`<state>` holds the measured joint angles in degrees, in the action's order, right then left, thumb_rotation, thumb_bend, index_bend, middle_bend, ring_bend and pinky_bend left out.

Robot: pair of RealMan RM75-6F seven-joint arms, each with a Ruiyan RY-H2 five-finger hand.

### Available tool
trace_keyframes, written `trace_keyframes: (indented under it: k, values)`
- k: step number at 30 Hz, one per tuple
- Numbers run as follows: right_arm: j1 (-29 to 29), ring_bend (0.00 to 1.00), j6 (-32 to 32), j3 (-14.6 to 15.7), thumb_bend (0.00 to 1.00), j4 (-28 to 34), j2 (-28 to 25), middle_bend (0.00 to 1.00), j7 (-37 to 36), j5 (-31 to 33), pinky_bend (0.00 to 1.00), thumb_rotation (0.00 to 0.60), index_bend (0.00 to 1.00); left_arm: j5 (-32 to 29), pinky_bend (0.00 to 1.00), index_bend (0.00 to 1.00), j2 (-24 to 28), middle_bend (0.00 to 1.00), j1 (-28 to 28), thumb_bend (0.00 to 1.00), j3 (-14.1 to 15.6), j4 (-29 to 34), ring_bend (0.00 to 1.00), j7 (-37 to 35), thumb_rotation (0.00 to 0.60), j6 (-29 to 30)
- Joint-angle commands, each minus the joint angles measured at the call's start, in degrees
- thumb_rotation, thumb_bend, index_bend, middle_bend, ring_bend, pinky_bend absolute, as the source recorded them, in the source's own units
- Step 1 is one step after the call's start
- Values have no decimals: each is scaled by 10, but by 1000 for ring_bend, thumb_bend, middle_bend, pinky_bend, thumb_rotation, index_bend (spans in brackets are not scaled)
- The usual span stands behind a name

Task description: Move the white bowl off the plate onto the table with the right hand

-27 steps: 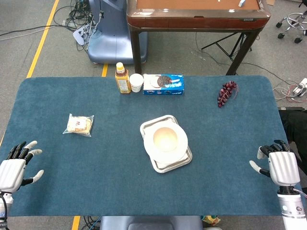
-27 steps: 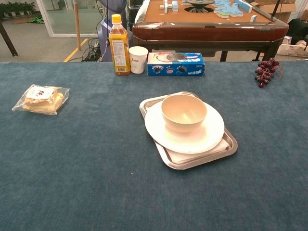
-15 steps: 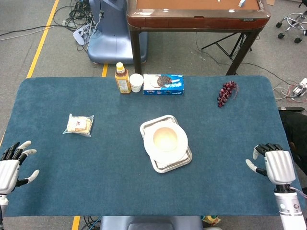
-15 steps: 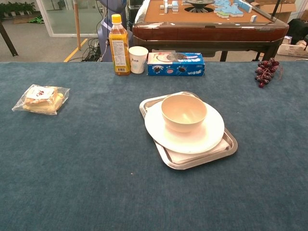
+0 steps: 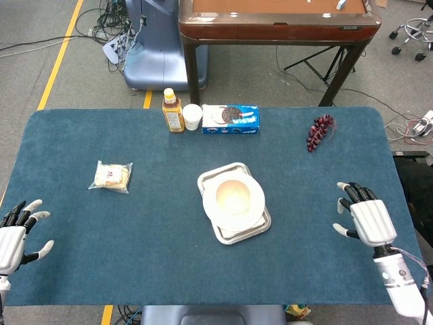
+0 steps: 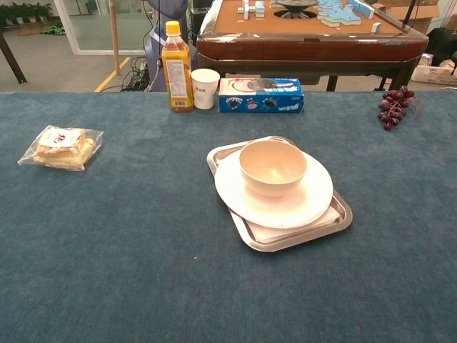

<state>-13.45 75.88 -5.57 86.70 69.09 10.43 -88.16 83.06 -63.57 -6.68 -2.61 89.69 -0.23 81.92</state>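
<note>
The white bowl (image 5: 233,197) (image 6: 273,167) stands upright on a white plate (image 5: 256,204) (image 6: 307,202), and the plate lies on a metal tray (image 5: 221,235) (image 6: 341,218) near the table's middle. My right hand (image 5: 361,217) hovers over the table's right side, well to the right of the bowl, fingers spread and holding nothing. My left hand (image 5: 15,235) sits at the near left edge, fingers apart and empty. Neither hand shows in the chest view.
At the back stand an orange drink bottle (image 5: 172,111) (image 6: 177,68), a paper cup (image 5: 193,117) (image 6: 205,88) and a blue cookie box (image 5: 231,119) (image 6: 260,95). Purple grapes (image 5: 320,131) (image 6: 394,106) lie back right. A wrapped snack (image 5: 111,177) (image 6: 62,146) lies left.
My right hand has moved inward and forward over the table, towards the tray. My left hand drew back a little towards the near left edge. The bowl has not moved.
</note>
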Motion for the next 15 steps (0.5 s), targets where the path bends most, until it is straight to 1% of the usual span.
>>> trace_keyframes:
  k: [1,5,9,15]
  values:
    - [-27,144,-30,-12,163,10,-8,196,15,7,231,600,547,0,126,289,0,144,0,230,0,0,19,0,600,0]
    - [-64,104,-77,-23,161,13,-8,156,32,19,204,600,520,1,128,289,-1,143,0,230,1,0,19,3,600,-2]
    - [-101,61,-118,-34,161,7,1,114,74,31,175,600,463,1,129,289,-1,144,0,230,1,1,19,2,600,-1]
    - [-156,24,-177,-45,161,-9,27,85,98,48,155,600,458,-2,131,289,0,144,-1,230,1,-1,19,2,600,-6]
